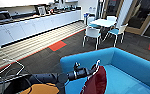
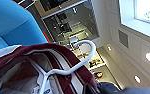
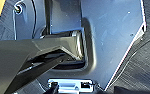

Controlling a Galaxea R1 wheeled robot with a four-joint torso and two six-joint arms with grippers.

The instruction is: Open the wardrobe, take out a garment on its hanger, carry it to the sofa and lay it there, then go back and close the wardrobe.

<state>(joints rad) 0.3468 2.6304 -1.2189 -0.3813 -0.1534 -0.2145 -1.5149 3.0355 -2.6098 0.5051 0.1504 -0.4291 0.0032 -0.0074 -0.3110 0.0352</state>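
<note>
- Your left arm comes in low from the left of the head view, and its claw (image 1: 93,70) sits at the near arm of the sofa (image 1: 131,65).
- The left claw is at the top of the hanger (image 1: 98,63); it seems closed on it, though the fingers themselves are hard to make out.
- The jacket (image 1: 97,81) hangs from that hanger, maroon with a white edge, over the sofa's near end and in front of the seat cushion.
- In the left wrist view you see the hanger's white hook (image 2: 87,53) curving above the jacket's collar (image 2: 53,62), with the blue sofa (image 2: 13,22) off to the upper left.
- The hook is free, caught on nothing.
- In the right wrist view you get dark robot bodywork and a patch of dark carpet (image 3: 143,70); you cannot tell how the right claw stands.
- Beyond the sofa, a white table (image 1: 103,23) stands with white-and-teal chairs (image 1: 92,33) around it, well apart from the sofa.
- A long run of white cabinets (image 1: 36,26) under a dark counter (image 1: 28,17) lines the far left wall.
- Red tiles (image 1: 57,45) break up the dark carpet between the cabinets and the sofa.
</note>
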